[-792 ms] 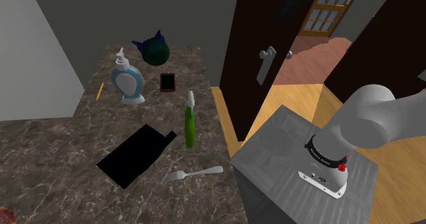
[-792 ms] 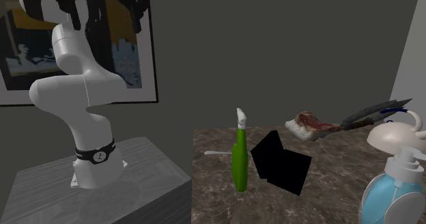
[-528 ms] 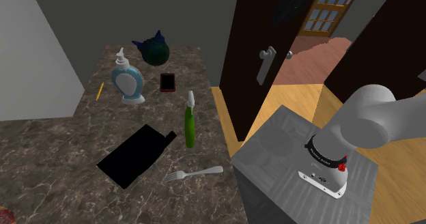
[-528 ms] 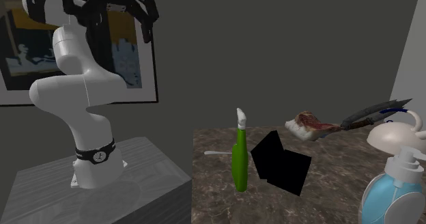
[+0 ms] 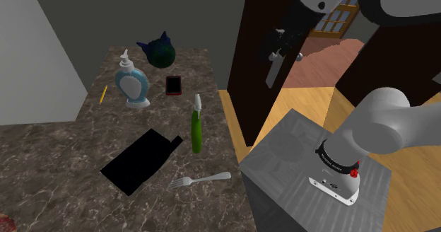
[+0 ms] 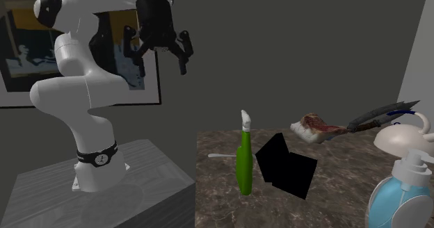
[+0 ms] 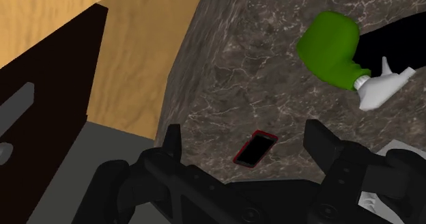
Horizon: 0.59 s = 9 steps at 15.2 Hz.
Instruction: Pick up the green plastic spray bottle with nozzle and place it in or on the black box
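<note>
Cut off: box [image 7: 406, 42], wrist view's right edge.
Bottle [image 6: 243, 167]: upright on table [image 6: 334, 195], centre frame.
Gripper [image 6: 158, 56]: upper left, well apart, fingers spread, empty.

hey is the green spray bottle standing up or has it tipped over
Upright. The green spray bottle stands on its base on the marble counter, with its white nozzle at the top.

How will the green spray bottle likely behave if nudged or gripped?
The green spray bottle stands upright, tall and narrow, so a sideways nudge would probably tip it. Its rounded body looks smooth, so it might roll once down.
</note>
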{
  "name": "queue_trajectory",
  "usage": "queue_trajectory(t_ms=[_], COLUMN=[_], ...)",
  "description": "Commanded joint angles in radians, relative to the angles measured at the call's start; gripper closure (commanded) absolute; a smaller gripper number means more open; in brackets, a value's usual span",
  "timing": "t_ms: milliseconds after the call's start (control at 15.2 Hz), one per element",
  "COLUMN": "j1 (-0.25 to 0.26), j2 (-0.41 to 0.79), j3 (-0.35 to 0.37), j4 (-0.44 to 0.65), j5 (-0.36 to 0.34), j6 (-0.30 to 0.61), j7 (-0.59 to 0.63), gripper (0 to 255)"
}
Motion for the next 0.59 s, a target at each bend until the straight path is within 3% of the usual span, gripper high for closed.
queue_trajectory(t_ms=[0, 528], j1=[0.0, -0.054], j2=[0.002, 0.101], j3=[0.075, 0.402], j4=[-0.026, -0.061], j5=[0.025, 0.089], j6=[0.049, 0.252], j7=[0.086, 0.427], gripper=[0, 0])
